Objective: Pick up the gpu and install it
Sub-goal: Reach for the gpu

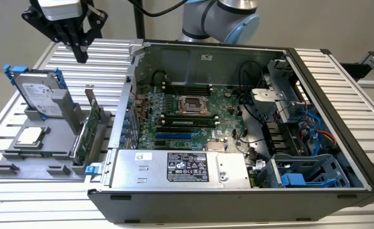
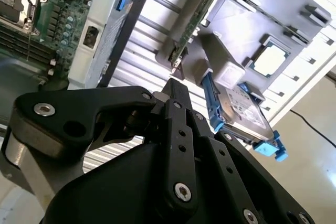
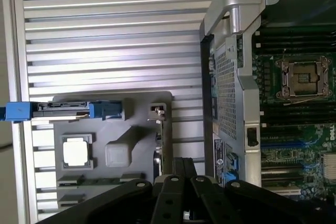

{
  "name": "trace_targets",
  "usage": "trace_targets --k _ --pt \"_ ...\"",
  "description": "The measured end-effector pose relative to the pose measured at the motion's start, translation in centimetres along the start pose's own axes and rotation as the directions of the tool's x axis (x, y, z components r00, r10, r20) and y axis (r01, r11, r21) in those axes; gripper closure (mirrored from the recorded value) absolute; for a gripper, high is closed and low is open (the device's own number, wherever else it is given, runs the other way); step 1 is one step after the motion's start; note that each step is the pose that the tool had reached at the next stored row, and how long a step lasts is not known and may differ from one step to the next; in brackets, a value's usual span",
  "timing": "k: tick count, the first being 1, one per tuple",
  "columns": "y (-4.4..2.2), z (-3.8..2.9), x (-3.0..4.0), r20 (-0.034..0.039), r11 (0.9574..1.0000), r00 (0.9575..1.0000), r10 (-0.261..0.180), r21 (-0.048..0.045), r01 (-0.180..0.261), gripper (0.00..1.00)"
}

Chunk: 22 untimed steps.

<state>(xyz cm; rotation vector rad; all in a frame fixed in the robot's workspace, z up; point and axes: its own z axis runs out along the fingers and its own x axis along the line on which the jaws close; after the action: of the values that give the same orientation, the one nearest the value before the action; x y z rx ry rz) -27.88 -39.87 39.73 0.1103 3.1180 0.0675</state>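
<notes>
The gpu (image 1: 86, 133), a green board with a silver end bracket, stands on edge, its long axis parallel to the computer case (image 1: 225, 210) wall. The gripper (image 1: 80, 55) fingers are together and hold nothing.

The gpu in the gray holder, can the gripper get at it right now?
Probably yes. The gpu stands on edge in the gray holder with its top edge bare, and the gripper hangs higher up with nothing between them. The hard drive and the case wall flank it.
</notes>
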Motion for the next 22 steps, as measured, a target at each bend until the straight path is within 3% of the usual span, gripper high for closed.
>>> trace_targets --k 22 --pt "-0.19 0.06 2.56 -0.0086 1.0000 1.0000 0.000 0.0006 0.000 1.00"
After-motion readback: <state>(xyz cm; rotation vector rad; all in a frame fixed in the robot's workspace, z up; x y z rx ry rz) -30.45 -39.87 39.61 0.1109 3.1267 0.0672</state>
